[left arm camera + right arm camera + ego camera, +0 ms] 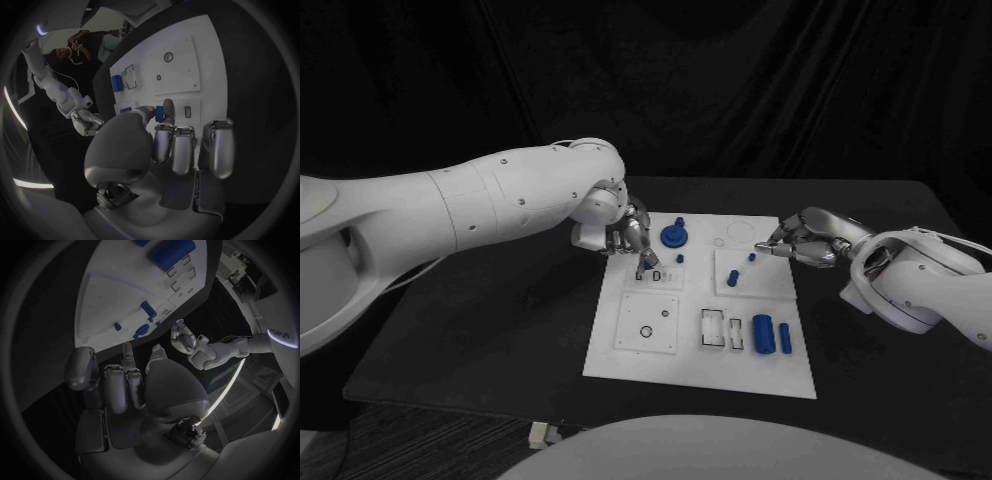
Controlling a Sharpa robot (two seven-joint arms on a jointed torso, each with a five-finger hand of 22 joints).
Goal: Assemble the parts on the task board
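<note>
Nearest the camera, a large blue cylinder (763, 334) and a slimmer blue peg (786, 338) are seen lying on the white rectangular task board (646, 350) on the black table (488, 330). The left robot hand (620, 232) is held over the board's far left part beside a round blue knob (675, 236), fingers curled; a small blue part is gripped between them. The right robot hand (800, 240) is held at the board's far right edge, fingers curled inward with nothing visibly grasped.

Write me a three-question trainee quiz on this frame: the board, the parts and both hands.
1. True or false: the large blue cylinder lies at the near right of the task board, beside a thinner blue pin.
2. Which hand hovers over the board's far left part, near the round blue knob? A) left hand B) right hand
3. Fill in: the right hand is at the board's far ____ edge.

Key: 1 true; 2 A; 3 right. The left hand pinches a small blue part; the right hand holds nothing visible.
</note>
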